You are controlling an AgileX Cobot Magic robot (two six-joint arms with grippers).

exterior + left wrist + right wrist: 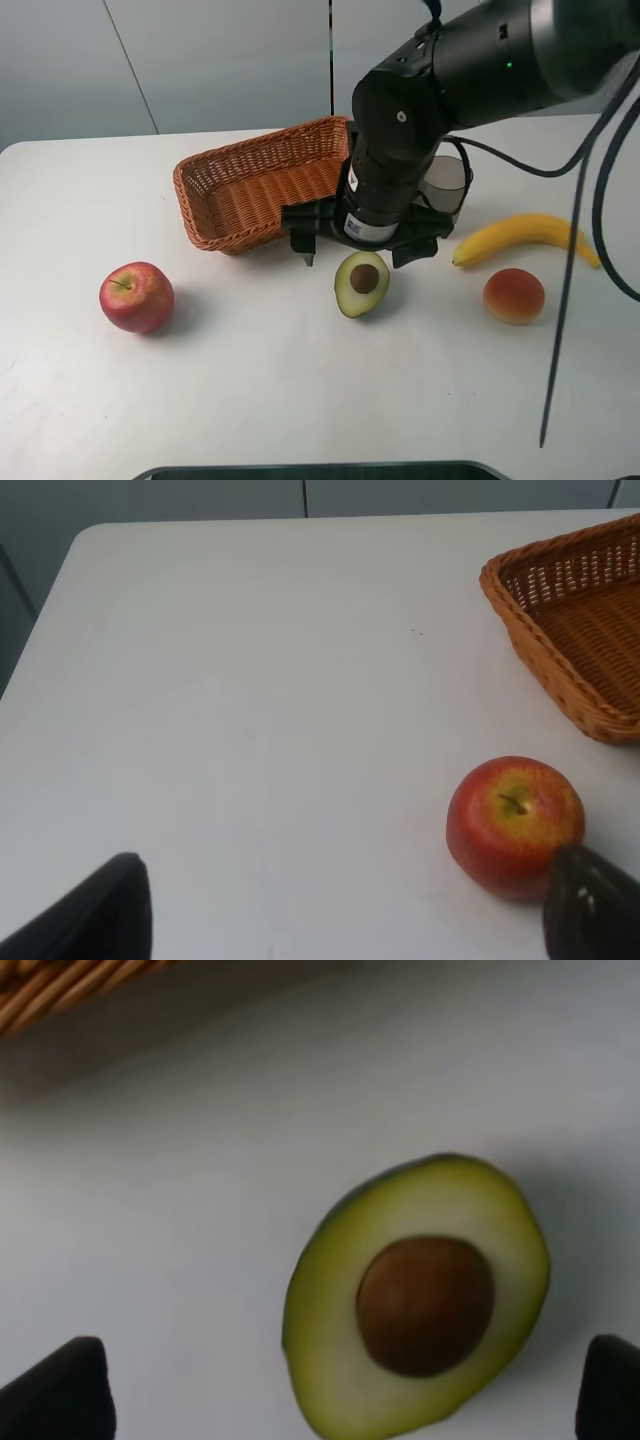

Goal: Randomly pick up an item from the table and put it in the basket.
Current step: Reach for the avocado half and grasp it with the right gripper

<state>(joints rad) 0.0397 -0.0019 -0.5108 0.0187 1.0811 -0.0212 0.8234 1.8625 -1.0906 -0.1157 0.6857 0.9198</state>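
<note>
Two grippers: the right gripper [358,257] and the left gripper [340,925] both stood spread wide, clasping nothing.
Right side: it hung low over the avocado half [361,283], one dark finger [55,1390] on each side and clear of it; the wrist view cut both fingers off at its edge.
Task's fruit: the avocado half lay cut face up on the table [300,400], pit showing, just in front of the basket [215,170] and outside it; it was soft-focused in the right wrist view.
Hidden by the arm: the basket's right end and most of the grey cup [447,180].
Left side: shown only by its own wrist camera, near the red apple [515,825]; one fingertip overlapped the apple's edge, but did not touch it.
Other fruit: a banana [520,235] and an orange-red fruit [514,295] lay right of the avocado half, apart from it.
</note>
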